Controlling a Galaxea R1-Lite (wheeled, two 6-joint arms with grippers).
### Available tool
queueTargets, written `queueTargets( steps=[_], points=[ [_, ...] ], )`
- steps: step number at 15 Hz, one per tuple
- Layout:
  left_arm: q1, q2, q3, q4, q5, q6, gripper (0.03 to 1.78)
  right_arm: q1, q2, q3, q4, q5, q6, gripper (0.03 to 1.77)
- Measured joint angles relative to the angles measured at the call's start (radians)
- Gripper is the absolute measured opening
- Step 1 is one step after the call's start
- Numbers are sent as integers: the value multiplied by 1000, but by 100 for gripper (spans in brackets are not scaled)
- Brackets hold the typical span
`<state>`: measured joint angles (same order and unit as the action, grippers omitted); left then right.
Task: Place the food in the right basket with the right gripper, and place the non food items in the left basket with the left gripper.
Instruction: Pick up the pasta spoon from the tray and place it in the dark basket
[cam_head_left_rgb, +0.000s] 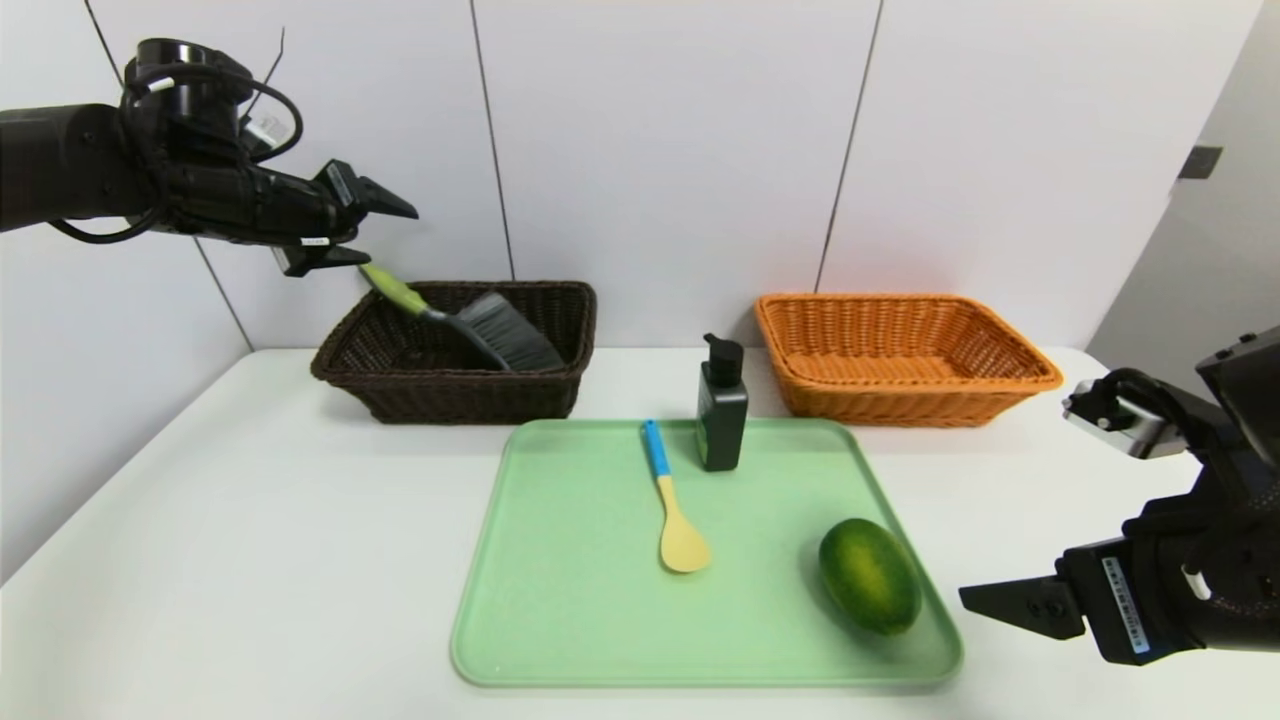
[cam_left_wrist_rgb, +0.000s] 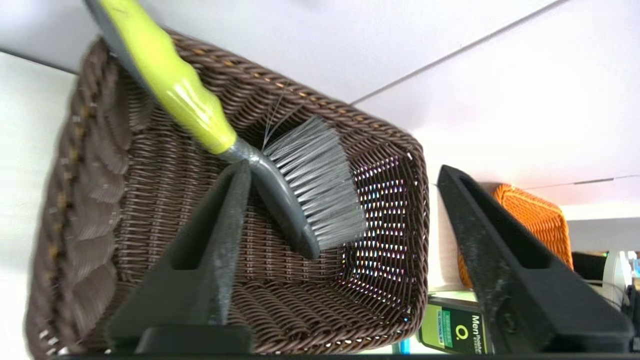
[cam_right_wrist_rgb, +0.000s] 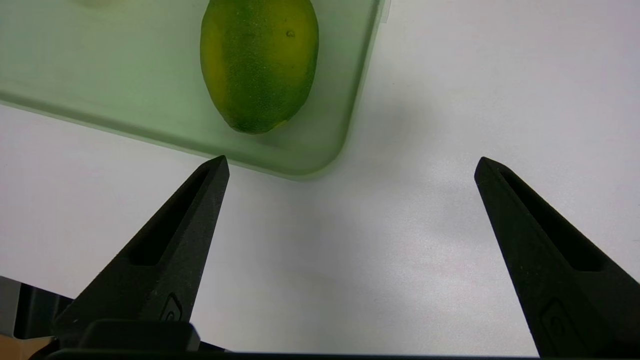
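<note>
The left gripper (cam_head_left_rgb: 372, 232) is held high above the near-left corner of the dark brown left basket (cam_head_left_rgb: 400, 395), and its jaws are seen spread apart with nothing between them. The brush (cam_head_left_rgb: 480, 325) is found just below that gripper: its grey bristle head is down inside the left basket, while its yellow-green handle slants up over the rim towards the lower jaw; whether the handle tip is touched by that jaw cannot be told. The right gripper (cam_head_left_rgb: 990, 600) is kept low over the white table (cam_head_left_rgb: 250, 560), just beside the near-right corner of the green tray (cam_head_left_rgb: 560, 620), with its jaws wide apart and empty. On the tray, the green fruit (cam_head_left_rgb: 869, 575) is lain near that corner, the spoon (cam_head_left_rgb: 672, 500) is placed at the middle, and the black pump bottle (cam_head_left_rgb: 721, 405) is stood upright at the far edge. The orange-tan right basket (cam_head_left_rgb: 905, 390) is set behind the tray to the right, with nothing seen inside.
</note>
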<state>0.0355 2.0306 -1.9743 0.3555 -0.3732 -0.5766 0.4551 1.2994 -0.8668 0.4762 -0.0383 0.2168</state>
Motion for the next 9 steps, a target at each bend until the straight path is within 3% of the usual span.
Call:
queueTargets(
  steps=[4, 9],
  points=[
    [45, -61, 9, 29, 11, 2, 149, 0, -3, 1, 0, 0, 1, 170],
    [66, -197, 13, 189, 87, 7, 159, 0, -13, -3, -1, 0, 1, 170]
  ],
)
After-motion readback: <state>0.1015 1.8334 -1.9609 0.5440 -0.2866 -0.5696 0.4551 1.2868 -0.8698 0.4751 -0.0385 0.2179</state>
